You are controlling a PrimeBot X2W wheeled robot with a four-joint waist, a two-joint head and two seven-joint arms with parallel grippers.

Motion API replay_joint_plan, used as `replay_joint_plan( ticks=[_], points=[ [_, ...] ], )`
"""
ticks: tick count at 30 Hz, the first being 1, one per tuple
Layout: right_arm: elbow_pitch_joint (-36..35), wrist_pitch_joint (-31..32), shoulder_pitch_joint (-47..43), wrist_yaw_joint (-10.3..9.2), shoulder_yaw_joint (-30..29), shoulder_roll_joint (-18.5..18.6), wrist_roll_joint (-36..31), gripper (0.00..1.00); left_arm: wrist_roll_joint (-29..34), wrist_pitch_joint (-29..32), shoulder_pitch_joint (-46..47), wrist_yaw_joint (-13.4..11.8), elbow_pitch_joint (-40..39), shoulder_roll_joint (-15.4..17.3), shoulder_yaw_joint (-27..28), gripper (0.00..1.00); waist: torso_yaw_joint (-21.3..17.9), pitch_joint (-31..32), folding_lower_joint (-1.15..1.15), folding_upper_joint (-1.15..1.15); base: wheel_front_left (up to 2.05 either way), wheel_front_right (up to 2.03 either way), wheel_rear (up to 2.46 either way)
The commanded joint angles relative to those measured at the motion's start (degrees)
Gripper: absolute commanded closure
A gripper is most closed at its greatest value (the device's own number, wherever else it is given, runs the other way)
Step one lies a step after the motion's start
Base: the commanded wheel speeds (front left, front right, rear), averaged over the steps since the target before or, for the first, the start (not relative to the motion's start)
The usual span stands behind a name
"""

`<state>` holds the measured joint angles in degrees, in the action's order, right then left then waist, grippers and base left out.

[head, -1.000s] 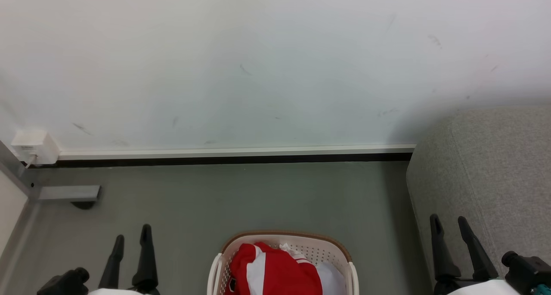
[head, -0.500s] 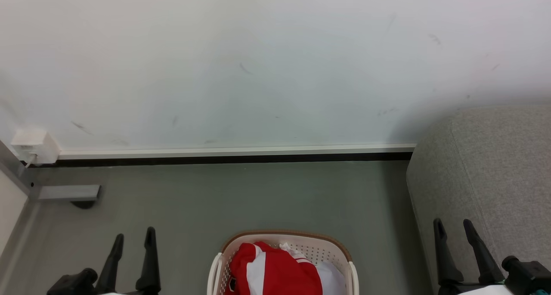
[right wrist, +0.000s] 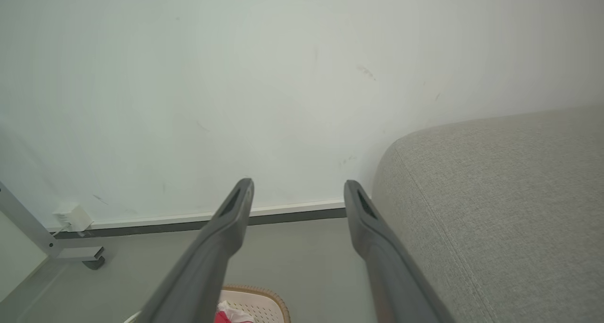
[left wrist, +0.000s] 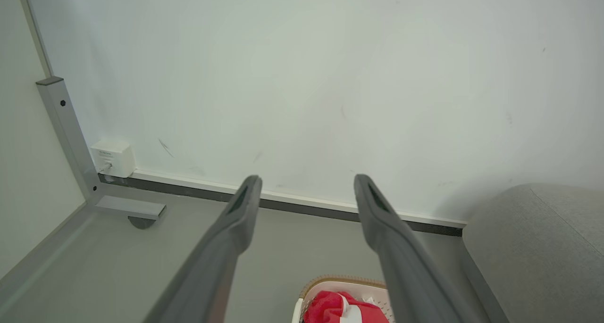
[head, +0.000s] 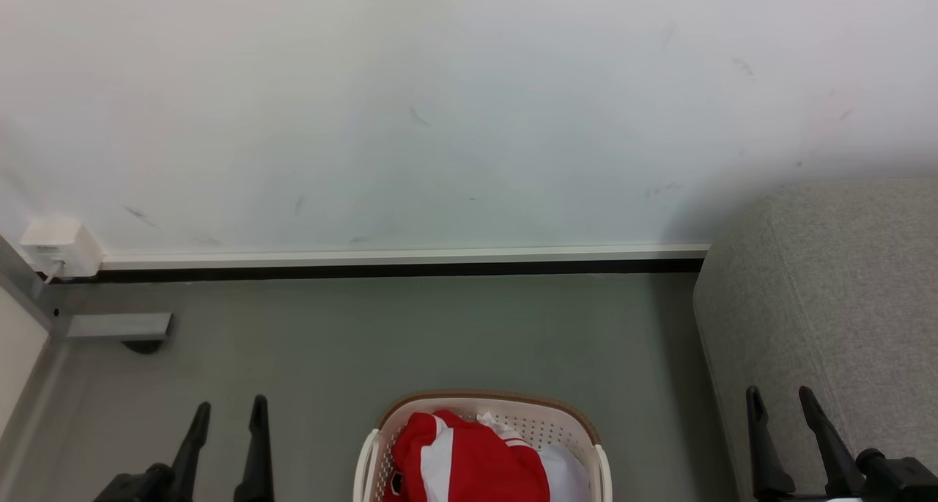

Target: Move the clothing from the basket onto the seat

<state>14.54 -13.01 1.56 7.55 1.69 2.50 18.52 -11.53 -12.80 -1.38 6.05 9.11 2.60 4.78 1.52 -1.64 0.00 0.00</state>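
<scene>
Head view: clothing (head: 469, 458) is seen heaped in the basket (head: 484, 398), between left gripper (head: 229, 404) and right gripper (head: 779, 393), both spread and empty. The left is judged nearer.

Three forward views, basket (head: 484, 399) shared

My cameras show a bare test room staged as a home: scuffed white wall (head: 469, 106), grey floor (head: 410, 333) at its foot, an upholstered seat (head: 843, 282) at its right end, a metal frame post (left wrist: 66, 134) at its left.
</scene>
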Motion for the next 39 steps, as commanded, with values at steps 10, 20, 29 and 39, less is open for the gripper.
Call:
replay_joint_plan(
  ticks=[10, 20, 29, 39],
  points=[
    [0.92, -1.41, -0.30, -0.11, 0.03, 0.55, -2.49, 0.00, 0.97, -1.63, -0.25, 1.43, 1.76, 0.84, -2.54, 0.00, -0.15, -0.22, 0.00, 0.00, 0.00, 0.00, 0.00],
    [2.83, -2.24, -0.25, -0.12, 0.52, 0.58, -5.24, 0.00, 2.33, -2.41, -0.67, 1.46, 1.63, 1.99, -4.45, 0.00, -0.14, -0.11, 0.00, 0.00, 0.00, 0.00, 0.00],
    [4.46, -2.23, -0.10, -0.12, -0.25, 0.55, -3.29, 0.00, -0.58, -2.37, -0.27, 1.38, 2.25, 2.28, -5.56, 0.00, -0.18, -0.10, 0.00, 0.00, 0.00, 0.00, 0.00],
    [4.82, -2.23, 0.29, -0.12, -0.75, 0.54, -4.85, 0.00, -1.47, -2.37, -0.42, 1.37, 2.50, 2.68, -5.78, 0.00, -0.45, 0.20, 0.00, 0.00, 0.00, 0.00, 0.00]
  ],
)
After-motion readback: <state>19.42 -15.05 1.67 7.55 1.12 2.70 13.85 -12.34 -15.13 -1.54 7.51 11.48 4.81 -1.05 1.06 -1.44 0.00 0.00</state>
